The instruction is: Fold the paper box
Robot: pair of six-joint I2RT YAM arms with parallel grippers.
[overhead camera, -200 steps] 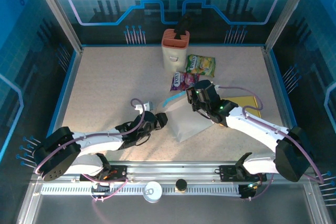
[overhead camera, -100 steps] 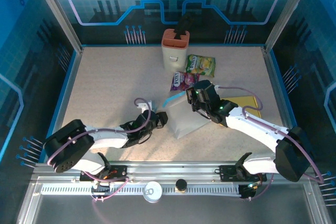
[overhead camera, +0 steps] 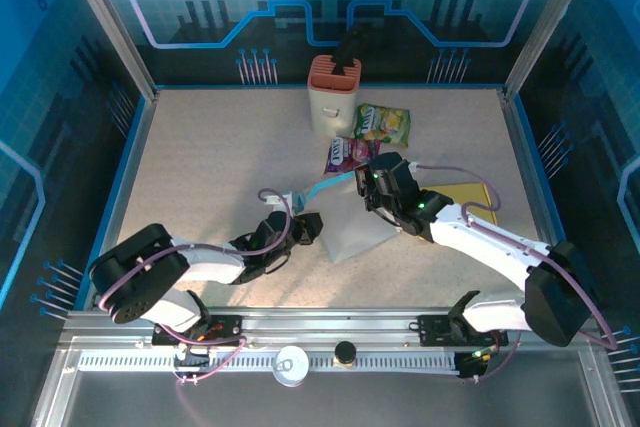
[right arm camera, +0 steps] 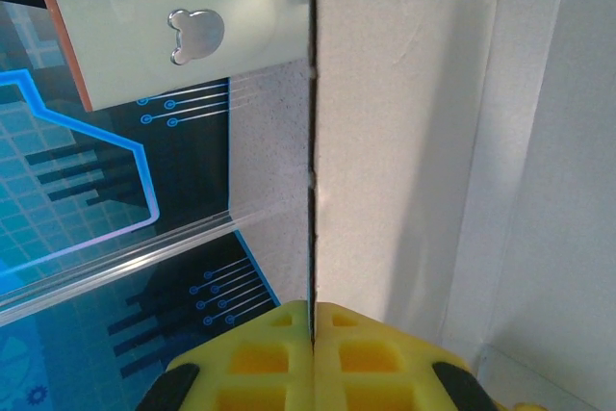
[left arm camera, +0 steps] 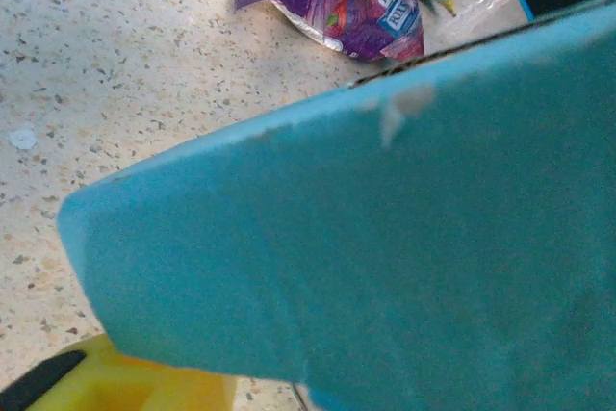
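Midway through a fold, the white paper box with a blue outer face (overhead camera: 352, 230) stands open at the centre of the speckled desk (overhead camera: 200, 167), just in front of a purple snack packet (overhead camera: 342, 155). The right hand (right arm camera: 313, 334) is clenched on the thin edge of one upright white panel. The left hand (overhead camera: 303, 230) sits at the box's near-left corner beneath a raised blue flap (left arm camera: 366, 218); it is not gripping that flap. Doing this step well likely means a firm right-hand pinch as anchor while the left swings the flap along its crease, without dragging the box into the packet.
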